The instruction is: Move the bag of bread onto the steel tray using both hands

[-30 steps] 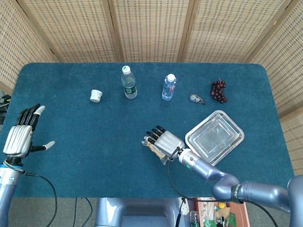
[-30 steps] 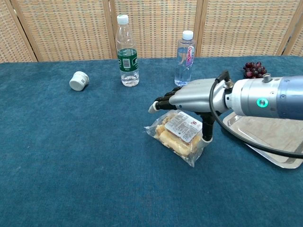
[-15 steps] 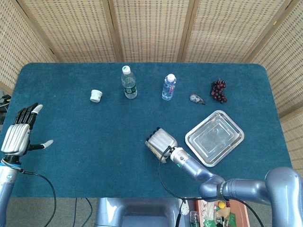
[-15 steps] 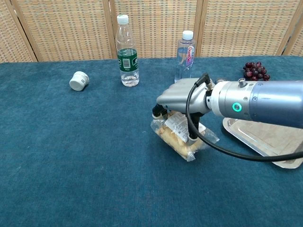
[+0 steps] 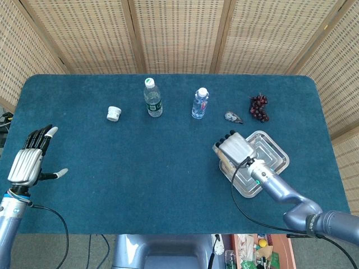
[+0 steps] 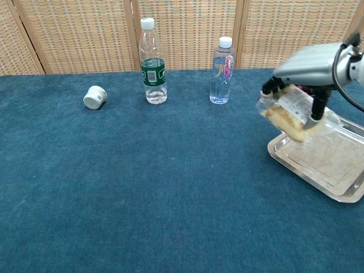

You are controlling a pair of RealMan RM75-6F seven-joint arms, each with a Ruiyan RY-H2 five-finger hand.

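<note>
A blue-covered bench (image 5: 140, 168) stands before woven cane screens (image 5: 179, 33). The right robot hand (image 5: 236, 147) grips the bag of bread (image 6: 287, 114) from above, fingers curled around it, holding it lifted over the left edge of the steel tray (image 6: 324, 165). The bag tilts, its long axis slanting down toward the tray's near side. The tray's bare metal shows beneath the right robot hand. Far off on the other side, the left robot hand (image 5: 28, 159) is raised, fingers spread, holding nothing. Beyond the right robot hand stand two bottles (image 5: 152, 98) (image 5: 199, 103), both upright and capped.
</note>
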